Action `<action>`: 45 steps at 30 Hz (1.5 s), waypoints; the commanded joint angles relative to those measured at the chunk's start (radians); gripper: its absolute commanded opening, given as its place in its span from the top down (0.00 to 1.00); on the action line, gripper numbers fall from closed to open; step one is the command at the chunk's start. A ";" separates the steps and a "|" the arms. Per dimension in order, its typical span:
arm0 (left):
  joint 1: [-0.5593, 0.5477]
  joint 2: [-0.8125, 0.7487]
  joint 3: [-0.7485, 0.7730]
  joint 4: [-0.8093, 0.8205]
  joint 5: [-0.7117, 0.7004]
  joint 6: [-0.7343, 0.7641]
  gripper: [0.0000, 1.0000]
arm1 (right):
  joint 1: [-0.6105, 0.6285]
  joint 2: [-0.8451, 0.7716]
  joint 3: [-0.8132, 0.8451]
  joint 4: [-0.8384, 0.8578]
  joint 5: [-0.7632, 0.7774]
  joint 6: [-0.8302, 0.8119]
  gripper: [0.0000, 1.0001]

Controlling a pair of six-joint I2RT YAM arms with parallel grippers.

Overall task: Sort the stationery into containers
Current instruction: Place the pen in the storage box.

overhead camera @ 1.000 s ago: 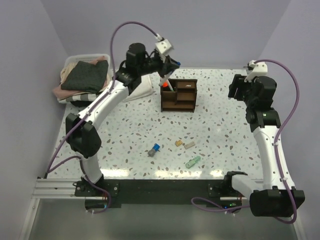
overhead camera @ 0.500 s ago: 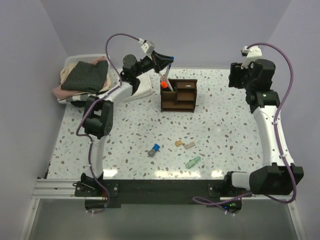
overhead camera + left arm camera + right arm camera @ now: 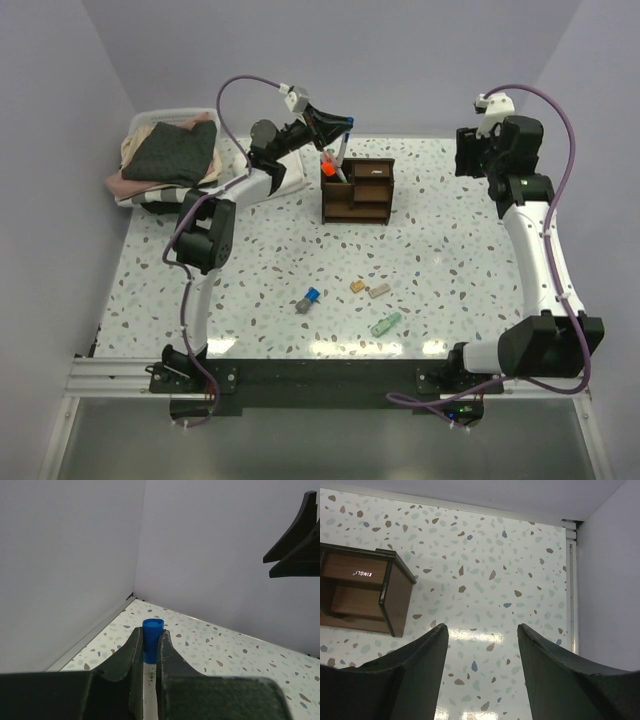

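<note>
My left gripper (image 3: pixel 340 124) is raised above the back left of the dark brown wooden organiser (image 3: pixel 357 190) and is shut on a white pen with a blue cap (image 3: pixel 151 640), held upright, cap up. A red-orange pen (image 3: pixel 329 166) stands in the organiser's tall left compartment. On the table lie a blue-capped marker (image 3: pixel 308 300), a tan bit (image 3: pixel 357 286), a beige bit (image 3: pixel 379 291) and a green bit (image 3: pixel 386 324). My right gripper (image 3: pixel 482 630) is open and empty, high at the back right; the organiser (image 3: pixel 362 592) shows at its left.
A white bin (image 3: pixel 175 115) of folded cloths stands at the back left, with a white cloth (image 3: pixel 288 178) beside it. The walls close the table at the back and at both sides.
My left gripper has come down and turned a little, still holding the pen. My right arm has moved a little.
</note>
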 commanded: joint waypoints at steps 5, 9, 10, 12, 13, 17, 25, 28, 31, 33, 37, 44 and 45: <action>-0.009 0.054 0.005 0.137 0.004 -0.020 1.00 | 0.000 0.050 0.090 -0.030 0.002 -0.032 0.39; -0.024 0.058 -0.023 0.154 0.005 -0.019 1.00 | -0.002 0.064 0.086 -0.017 -0.004 -0.026 0.39; -0.026 0.056 -0.028 0.160 0.007 -0.020 1.00 | 0.000 0.064 0.075 -0.010 -0.005 -0.022 0.39; -0.027 0.051 -0.046 0.171 0.010 -0.029 0.99 | 0.000 0.062 0.063 0.002 -0.007 -0.013 0.39; -0.027 0.050 -0.049 0.174 0.011 -0.036 0.85 | 0.000 0.058 0.053 0.000 -0.008 -0.012 0.39; -0.017 0.028 -0.084 0.180 0.022 -0.036 0.73 | 0.001 0.036 0.027 0.003 -0.010 -0.010 0.39; 0.009 -0.036 -0.175 0.197 0.059 -0.019 0.59 | 0.000 -0.004 -0.023 0.008 -0.005 -0.013 0.39; 0.026 -0.076 -0.210 0.194 0.073 -0.010 0.55 | 0.000 -0.010 -0.036 0.016 -0.007 -0.009 0.39; 0.049 -0.113 -0.238 0.175 0.079 0.007 0.55 | 0.000 -0.013 -0.045 0.030 -0.016 0.002 0.39; 0.066 -0.142 -0.256 0.157 0.080 0.024 0.50 | 0.001 -0.011 -0.048 0.037 -0.024 0.011 0.39; 0.092 -0.172 -0.278 0.128 0.096 0.055 0.48 | 0.000 -0.010 -0.054 0.048 -0.039 0.019 0.39; 0.085 -0.098 -0.080 -0.020 0.087 0.096 0.40 | 0.000 -0.025 -0.077 0.060 -0.048 0.027 0.39; 0.081 -0.072 -0.024 -0.073 0.094 0.108 0.39 | 0.000 -0.028 -0.080 0.060 -0.050 0.027 0.39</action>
